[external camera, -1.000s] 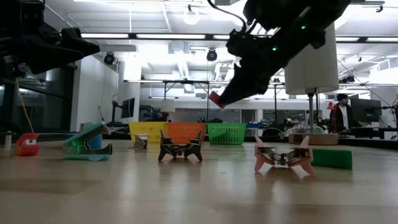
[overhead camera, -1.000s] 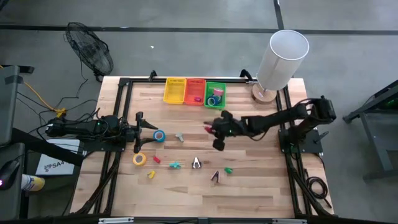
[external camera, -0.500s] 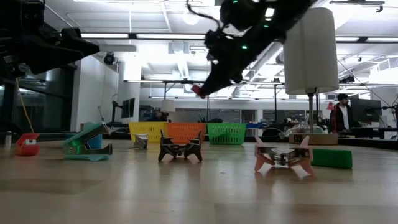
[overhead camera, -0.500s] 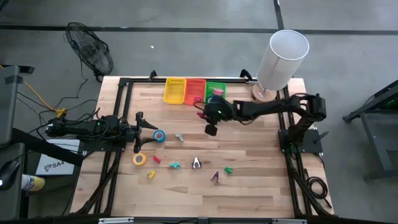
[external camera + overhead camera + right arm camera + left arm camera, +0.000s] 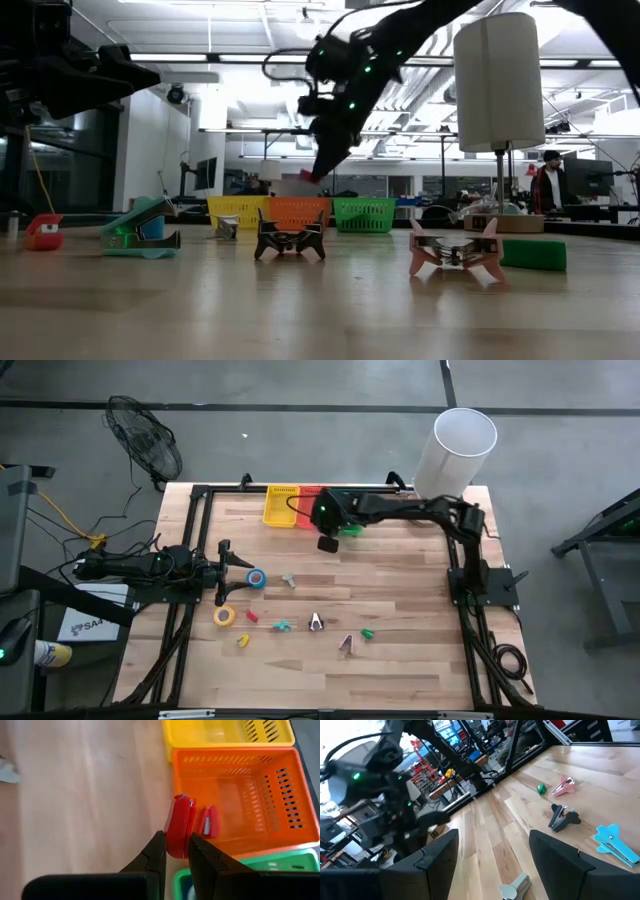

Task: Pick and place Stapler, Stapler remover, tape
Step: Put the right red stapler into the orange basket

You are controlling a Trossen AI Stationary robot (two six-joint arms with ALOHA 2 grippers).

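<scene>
The right gripper [image 5: 176, 851] has its fingers clamped on a red stapler [image 5: 179, 825], hanging over the orange basket's [image 5: 280, 825] near rim at the bench's far edge; it should carry deeper inside before releasing. The left gripper [image 5: 228, 572] waits open near the left edge

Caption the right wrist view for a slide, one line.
Right end effector shut on a red stapler, held above the orange basket, where another red stapler already lies.

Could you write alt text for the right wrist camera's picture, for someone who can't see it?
The right gripper holds a red stapler over the edge of an orange basket where another red stapler lies. A yellow basket and a green one flank it.
</scene>
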